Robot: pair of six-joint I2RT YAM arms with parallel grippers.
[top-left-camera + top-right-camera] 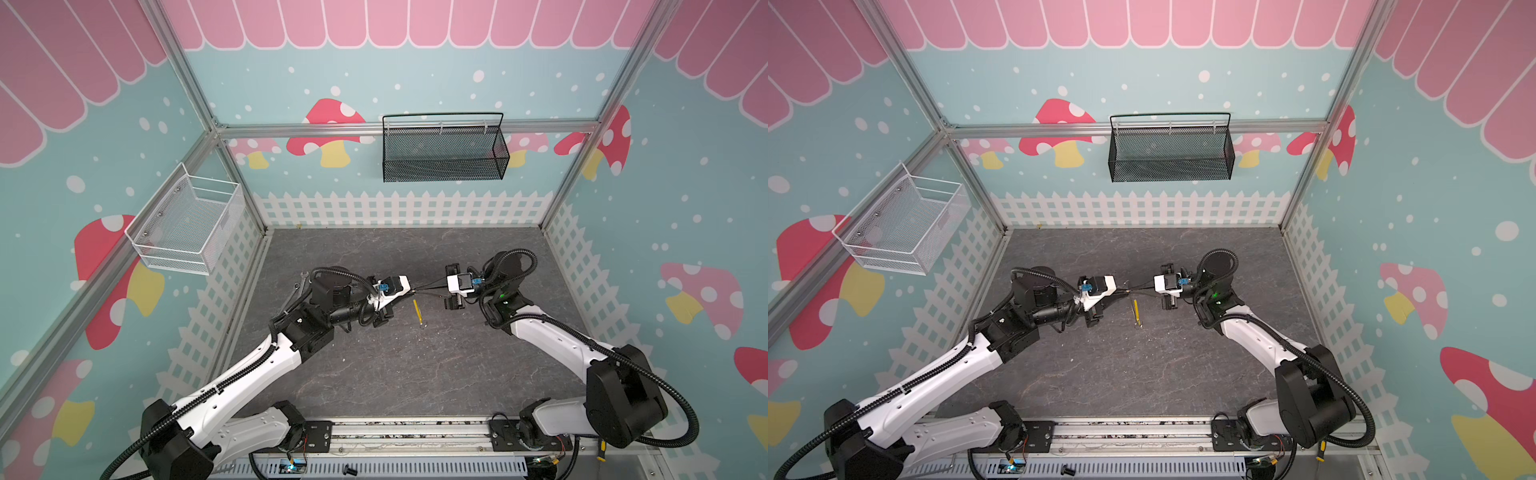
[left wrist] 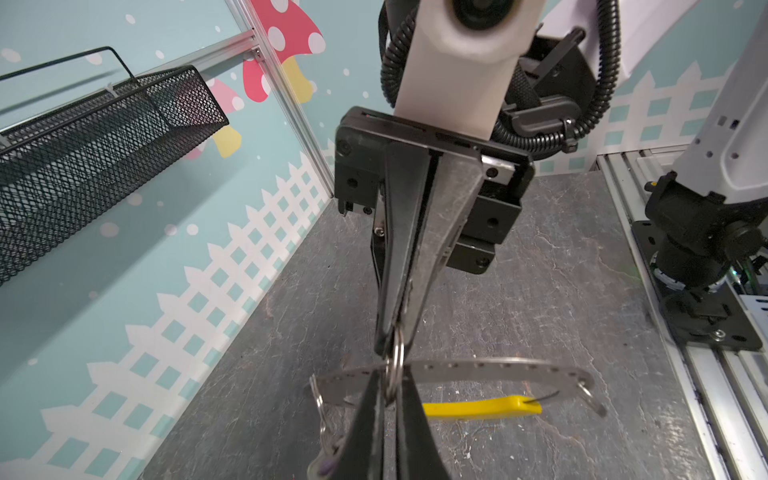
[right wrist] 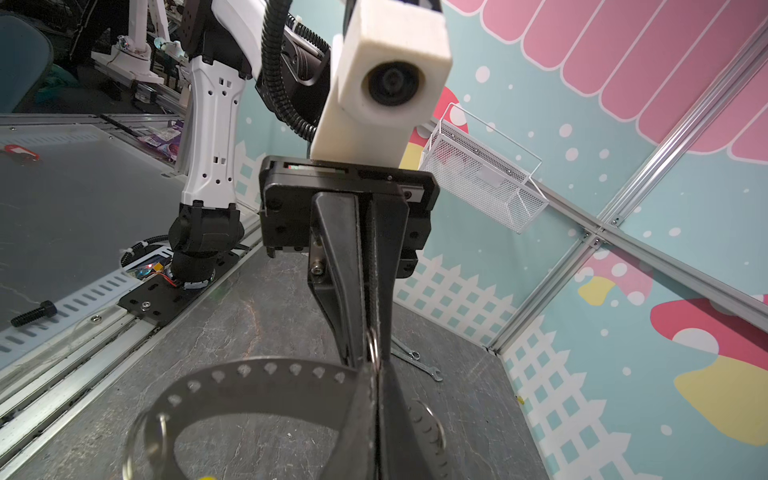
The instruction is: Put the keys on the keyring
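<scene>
My two grippers meet tip to tip above the middle of the table, the left gripper [image 1: 412,292] [image 2: 388,395] facing the right gripper [image 1: 417,289] [image 3: 376,370]. The keyring shows as a curved perforated metal band [image 2: 478,368] [image 3: 257,376], and a separate yellow stick lies on the table below it. A small split ring [image 2: 397,363] [image 3: 372,347] sits on the band, and both grippers are shut on it. One of the keys, with a lilac tag [image 2: 325,464], hangs blurred from another ring at the band's end.
Two silver wrenches [image 3: 415,361] [image 1: 301,282] lie on the dark table behind the left arm. A white wire basket [image 1: 187,226] hangs on the left wall. A black mesh basket [image 1: 442,151] hangs on the back wall. The aluminium rail [image 1: 411,432] runs along the front edge.
</scene>
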